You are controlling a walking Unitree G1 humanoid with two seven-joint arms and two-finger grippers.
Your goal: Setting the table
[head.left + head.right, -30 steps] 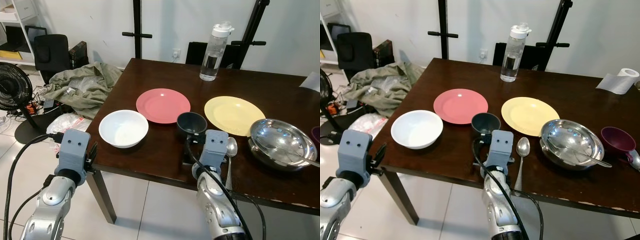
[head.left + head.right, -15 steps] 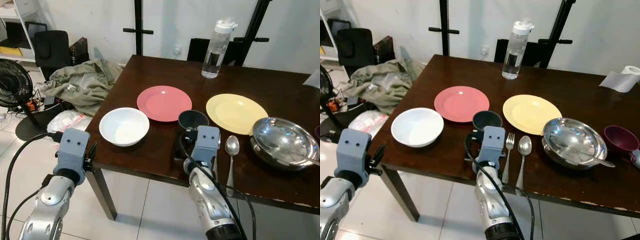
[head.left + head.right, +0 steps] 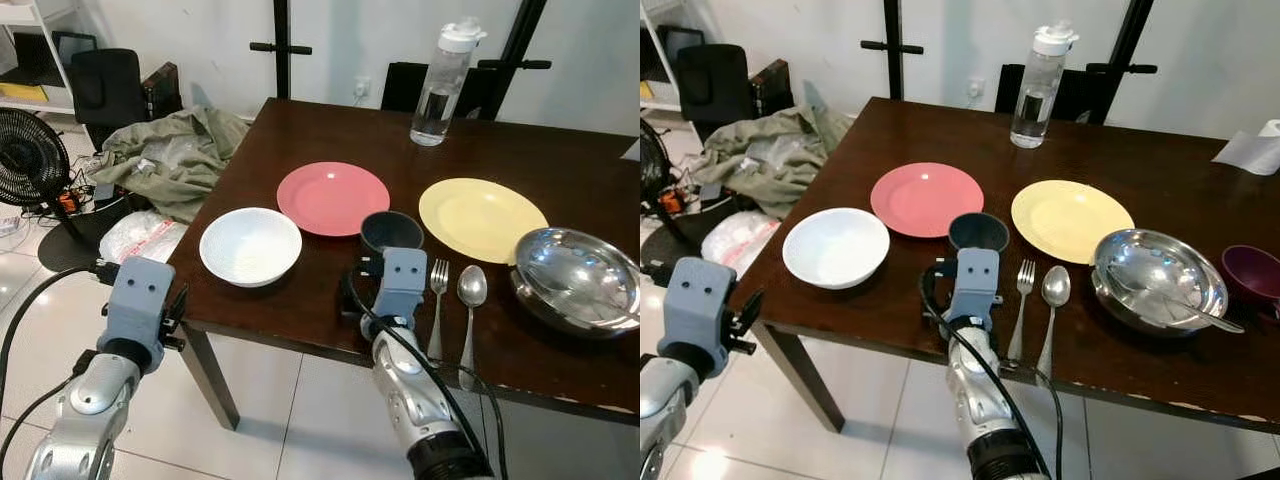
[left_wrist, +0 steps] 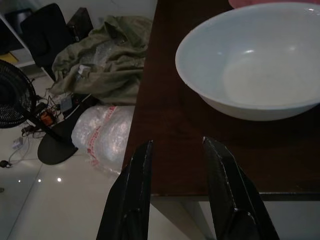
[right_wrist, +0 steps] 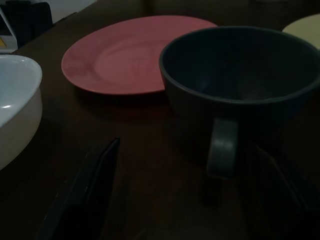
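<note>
On the dark wooden table (image 3: pixel 300 300) stand a white bowl (image 3: pixel 250 245), a pink plate (image 3: pixel 332 198), a dark cup (image 3: pixel 392 231) and a yellow plate (image 3: pixel 482 218). A fork (image 3: pixel 438 300) and a spoon (image 3: pixel 470 300) lie side by side in front of the yellow plate. My right gripper (image 5: pixel 186 146) is open, low over the table just short of the dark cup (image 5: pixel 240 75), with the cup's handle (image 5: pixel 222 147) turned towards it. At the table's near edge, my left gripper (image 4: pixel 177 143) stands open and empty in front of the white bowl (image 4: pixel 250 75).
A steel bowl (image 3: pixel 1155 280) with a utensil in it sits at the right, a purple cup (image 3: pixel 1252 272) beyond it. A water bottle (image 3: pixel 440 80) stands at the back. Left of the table, on the floor, are a fan (image 3: pixel 30 165), crumpled cloth (image 3: pixel 165 155) and a plastic bag (image 3: pixel 140 235).
My right gripper has moved left, away from the spoon, uncovering the fork that lies beside it, and now faces the dark cup. The head view has shifted slightly. The left arm stayed.
</note>
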